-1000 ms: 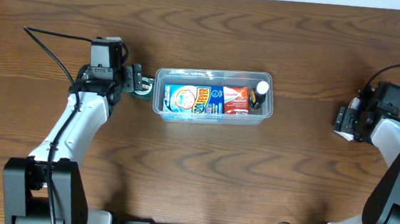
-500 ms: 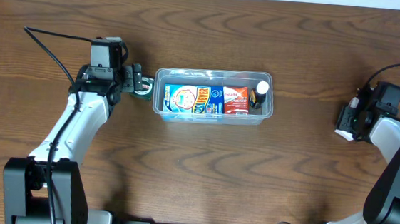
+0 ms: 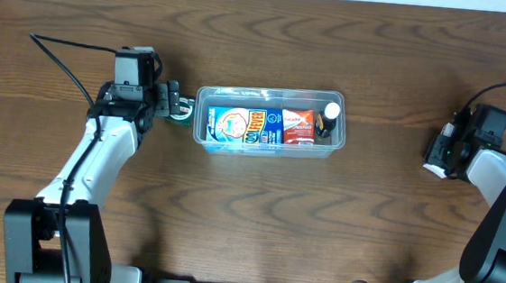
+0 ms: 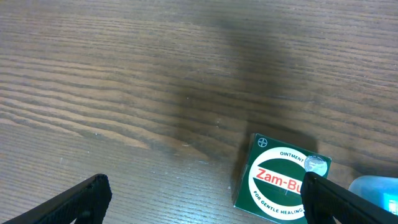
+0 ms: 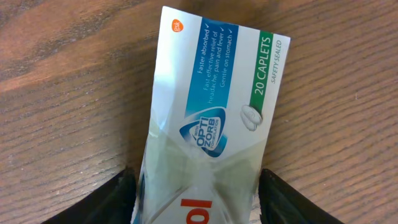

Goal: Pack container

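Observation:
The clear container (image 3: 270,92) lies mid-table with a blue packet (image 3: 236,125), a red packet (image 3: 299,125) and a small white-capped bottle (image 3: 330,116) inside. My left gripper (image 3: 176,104) stands open just off its left end, low over a green Zam-Buk box (image 3: 181,114). In the left wrist view that green box (image 4: 280,180) lies near the right finger of the left gripper (image 4: 205,193). At the far right, my right gripper (image 3: 435,154) is shut on a white caplet box (image 5: 211,106). Both fingers of the right gripper (image 5: 199,190) press the box's long sides.
A black cable (image 3: 65,59) trails across the wood behind the left arm. The container's blue-tinted corner (image 4: 376,186) shows at the right edge of the left wrist view. Bare wooden table (image 3: 256,214) stretches in front of the container.
The right gripper's fingers have closed in on the white caplet box. The left arm and the container have not moved.

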### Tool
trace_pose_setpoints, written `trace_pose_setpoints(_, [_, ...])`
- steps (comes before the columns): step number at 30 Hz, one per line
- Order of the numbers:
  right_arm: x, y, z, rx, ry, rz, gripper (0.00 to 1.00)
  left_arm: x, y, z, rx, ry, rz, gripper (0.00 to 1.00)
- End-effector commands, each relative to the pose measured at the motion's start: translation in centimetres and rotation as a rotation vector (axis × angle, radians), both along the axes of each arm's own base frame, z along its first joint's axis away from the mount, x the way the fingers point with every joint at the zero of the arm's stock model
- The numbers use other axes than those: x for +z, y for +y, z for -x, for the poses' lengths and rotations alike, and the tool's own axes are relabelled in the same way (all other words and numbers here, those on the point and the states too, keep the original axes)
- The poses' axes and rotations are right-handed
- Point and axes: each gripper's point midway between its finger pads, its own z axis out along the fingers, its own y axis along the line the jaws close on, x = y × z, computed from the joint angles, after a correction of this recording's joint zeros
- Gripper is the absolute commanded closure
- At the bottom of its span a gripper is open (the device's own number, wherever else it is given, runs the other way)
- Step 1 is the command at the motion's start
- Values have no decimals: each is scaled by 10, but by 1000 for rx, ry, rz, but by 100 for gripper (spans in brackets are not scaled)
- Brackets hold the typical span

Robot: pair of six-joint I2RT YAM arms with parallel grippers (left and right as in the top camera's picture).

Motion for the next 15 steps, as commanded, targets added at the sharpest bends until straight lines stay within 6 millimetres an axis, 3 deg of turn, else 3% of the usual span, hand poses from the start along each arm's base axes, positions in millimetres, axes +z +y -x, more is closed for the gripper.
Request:
trace_pose_setpoints(1, [-5, -2, 5, -31, 13, -6, 40, 4, 2, -4, 6, -10, -2, 2])
trace_pose_setpoints(6, [-6, 4, 4, -19, 11, -36, 41, 4, 2, -4, 6, -10, -2, 2])
trace_pose_setpoints(10, [-6, 6, 3, -12, 6, -51, 57, 4, 2, -4, 6, -10, -2, 2])
trace_pose_setpoints(15, [-6, 6, 3, -27, 3, -56, 58, 4, 2, -4, 7, -10, -3, 2])
